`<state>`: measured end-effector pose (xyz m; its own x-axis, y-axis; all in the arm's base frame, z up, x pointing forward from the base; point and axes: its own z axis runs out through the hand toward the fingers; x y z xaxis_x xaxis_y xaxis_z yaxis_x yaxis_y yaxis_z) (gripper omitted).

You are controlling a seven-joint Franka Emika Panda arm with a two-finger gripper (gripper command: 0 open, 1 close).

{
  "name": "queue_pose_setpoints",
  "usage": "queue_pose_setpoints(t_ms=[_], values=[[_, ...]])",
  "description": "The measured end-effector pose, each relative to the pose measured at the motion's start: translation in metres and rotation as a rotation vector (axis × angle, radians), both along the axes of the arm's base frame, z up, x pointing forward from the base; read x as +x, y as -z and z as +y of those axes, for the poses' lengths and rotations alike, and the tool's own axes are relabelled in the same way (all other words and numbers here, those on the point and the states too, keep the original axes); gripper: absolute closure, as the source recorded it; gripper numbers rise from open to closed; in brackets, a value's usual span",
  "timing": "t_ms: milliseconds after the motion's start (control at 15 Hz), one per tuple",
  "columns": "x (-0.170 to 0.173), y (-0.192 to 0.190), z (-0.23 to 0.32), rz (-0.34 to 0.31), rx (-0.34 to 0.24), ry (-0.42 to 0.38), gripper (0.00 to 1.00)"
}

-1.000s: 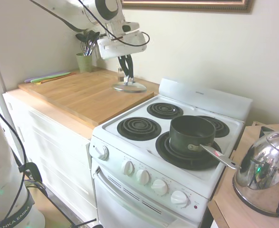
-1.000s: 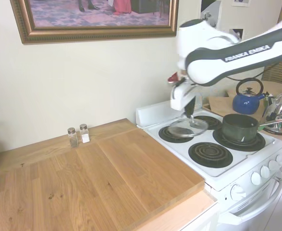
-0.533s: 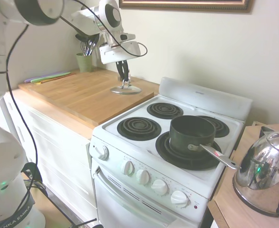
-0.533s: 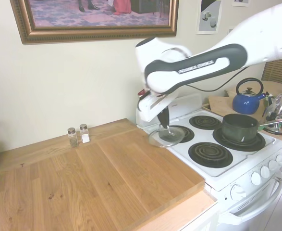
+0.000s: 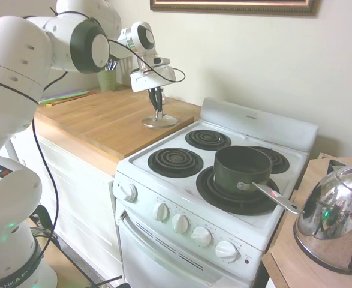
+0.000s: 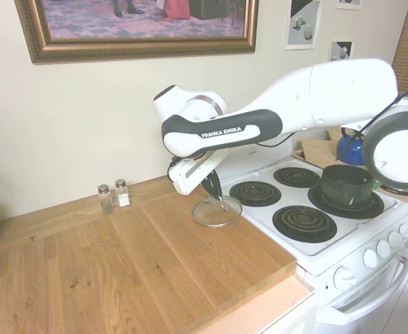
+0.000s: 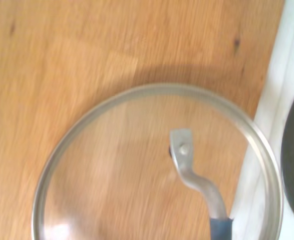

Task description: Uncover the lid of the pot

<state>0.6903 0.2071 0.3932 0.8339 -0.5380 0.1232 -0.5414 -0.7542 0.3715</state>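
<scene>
The round glass lid point(image 5: 159, 122) point(image 6: 216, 212) with its metal rim hangs low over the wooden counter point(image 5: 101, 120), at the edge beside the stove. My gripper point(image 5: 158, 108) point(image 6: 218, 199) points down and is shut on the lid's loop handle. The wrist view looks straight down through the lid point(image 7: 121, 185), and its arched handle point(image 7: 189, 167) shows over the wood. The lid casts a shadow there, so it seems slightly off the surface. The dark pot point(image 5: 241, 167) point(image 6: 346, 183) stands open on the front right burner, far from the gripper. Its silver handle point(image 5: 276, 198) points to the right.
The white stove point(image 5: 181, 198) has several coil burners and front knobs. A chrome kettle point(image 5: 331, 216) and a blue kettle point(image 6: 355, 147) sit past the stove. Salt and pepper shakers point(image 6: 114, 197) stand by the wall. A green utensil cup point(image 5: 107, 78) is at the counter's far corner.
The arm has carried the lid away from the stove, over the wooden counter, and lowered it closer to the wood. The pot has not moved.
</scene>
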Motion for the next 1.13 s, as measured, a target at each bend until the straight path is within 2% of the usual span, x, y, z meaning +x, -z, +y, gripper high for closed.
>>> queue_pose_setpoints(t_ms=[67, 133, 333, 667, 933, 1133], values=[[0.004, 0.003, 0.0, 0.017, 0.029, -0.009, 1.0], [0.008, 0.003, -0.001, 0.03, 0.046, -0.019, 0.0], [0.014, 0.0, -0.002, 0.047, 0.093, -0.041, 0.0], [0.018, -0.009, -0.008, 0.037, 0.113, -0.044, 0.0], [0.022, -0.024, -0.022, 0.024, 0.135, -0.037, 0.0], [0.016, -0.054, -0.021, -0.019, 0.154, -0.063, 0.0]])
